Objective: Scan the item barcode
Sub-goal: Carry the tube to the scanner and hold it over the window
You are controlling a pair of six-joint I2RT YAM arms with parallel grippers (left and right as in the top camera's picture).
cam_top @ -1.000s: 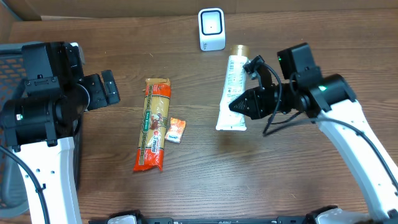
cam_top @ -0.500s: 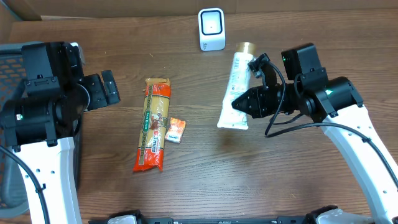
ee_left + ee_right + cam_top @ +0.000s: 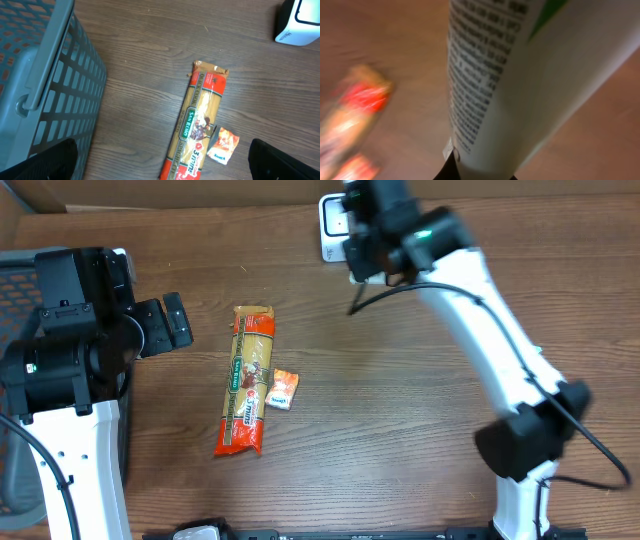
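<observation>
A: Where is the tube [image 3: 520, 75] sitting?

B: It is not lying on the desk [image 3: 400, 430]. The right gripper [image 3: 362, 255] is clamping it, with the jaws closed tight on a part farther from the wrist camera. That view is showing it from very close: white, with small dark print and a green patch.

A: And from overhead?

B: The right arm is reaching to the far edge of the desk. Its gripper is hanging just beside the scanner [image 3: 332, 225] and partly covering it. The arm is hiding the tube there, so I cannot tell how the tube is facing the scanner.

A: What is the left gripper [image 3: 165, 325] doing?

B: It is hovering near the left edge with its 2 fingers spread wide, holding nothing.

A: Anything else lying about?

B: 1 pasta pack [image 3: 248, 380] is lying lengthwise left of the desk's middle. 1 small orange sachet [image 3: 283, 389] is lying just beside its right side. A grey basket [image 3: 45, 75] is standing at the left edge, beside the left arm. In the right wrist view the pasta is showing only as red and orange smears.
</observation>
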